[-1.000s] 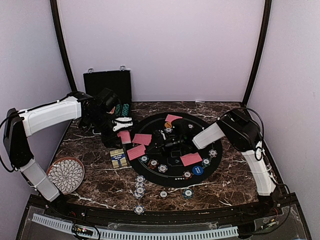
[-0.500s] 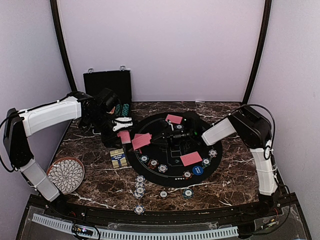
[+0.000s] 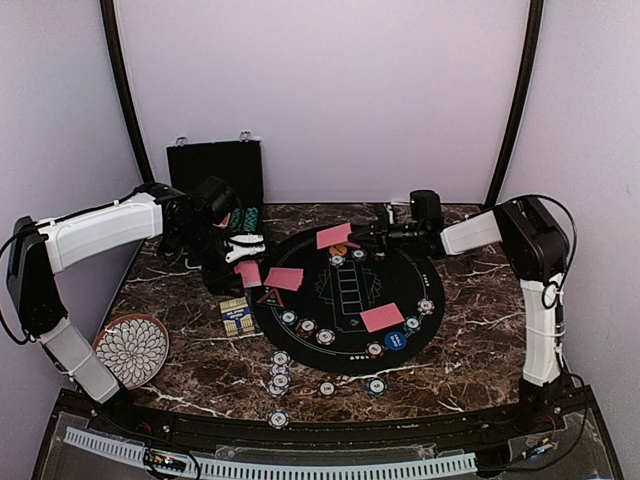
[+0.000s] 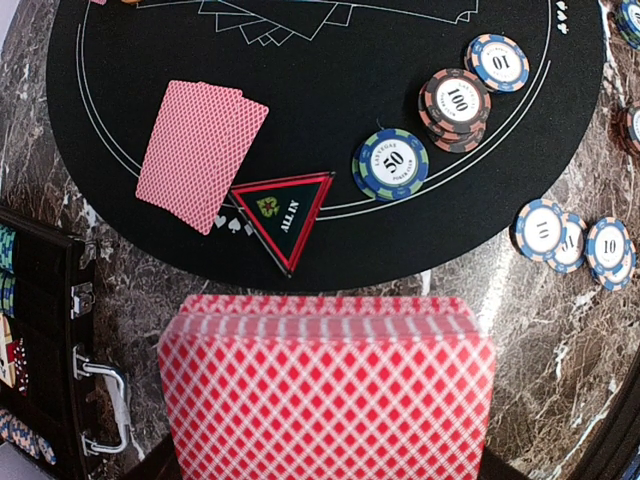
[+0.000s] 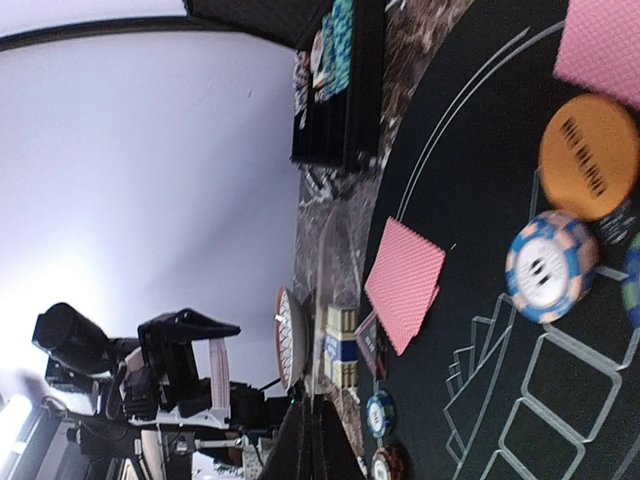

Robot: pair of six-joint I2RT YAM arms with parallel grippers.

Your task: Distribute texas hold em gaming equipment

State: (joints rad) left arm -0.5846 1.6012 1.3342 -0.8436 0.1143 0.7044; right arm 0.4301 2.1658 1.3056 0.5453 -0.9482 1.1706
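My left gripper (image 3: 243,258) is shut on a deck of red-backed cards (image 4: 330,390), held above the table just left of the black mat (image 3: 350,360); the deck hides its fingers. Two overlapping red-backed cards (image 4: 200,155) lie on the mat's left side, next to the red-edged black triangle marker (image 4: 285,210). My right gripper (image 3: 372,233) is shut on a red-backed card, low over the mat's back edge. More cards (image 3: 333,236) and an orange button (image 5: 590,145) lie there. A third card pile (image 3: 382,318) and a blue button (image 3: 395,340) sit front right. Chips (image 4: 390,163) ring the mat.
The open black case (image 3: 215,170) stands at the back left, its chip tray by my left gripper. A flower-patterned plate (image 3: 133,350) sits front left. A small blue and yellow box (image 3: 237,316) lies left of the mat. Several chips (image 3: 279,372) lie off the mat's front edge.
My right arm has swung from the mat's left-middle to its back right edge. The loose card at the mat's left is now in my right gripper. The left arm has not moved.
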